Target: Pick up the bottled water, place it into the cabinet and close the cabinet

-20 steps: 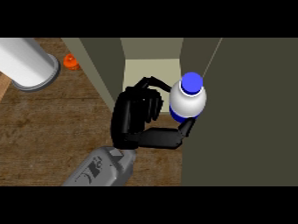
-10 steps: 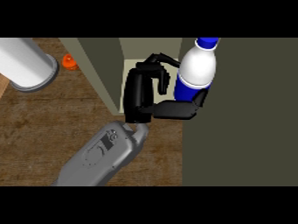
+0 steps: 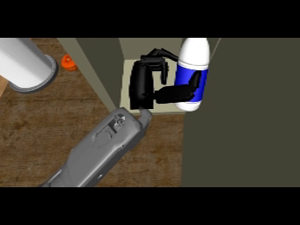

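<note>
1. One grey arm [image 3: 103, 151] comes in from 7 o'clock and points up toward 1 o'clock.
2. It is hard to tell whose side this arm is on, but it looks like the left.
3. Its black left hand [image 3: 145, 85] is wrapped round the bottle [image 3: 192, 72], with the thumb at 5 o'clock on the blue label and the fingers curled at 10 o'clock.
4. The bottle is white with a blue band, and it shows longways, running from 12 to 6 o'clock.
5. The bottle is at the open front of the cabinet [image 3: 250, 114], over the pale shelf [image 3: 129, 94].
6. The dark cabinet side fills the view from 1 to 5 o'clock, touching the bottle's edge.
7. A big white tube [image 3: 19, 61] lies at 10 o'clock on the wood counter [image 3: 42, 127].
8. A small orange thing [image 3: 67, 62] sits just beside the tube, toward 11 o'clock.
</note>
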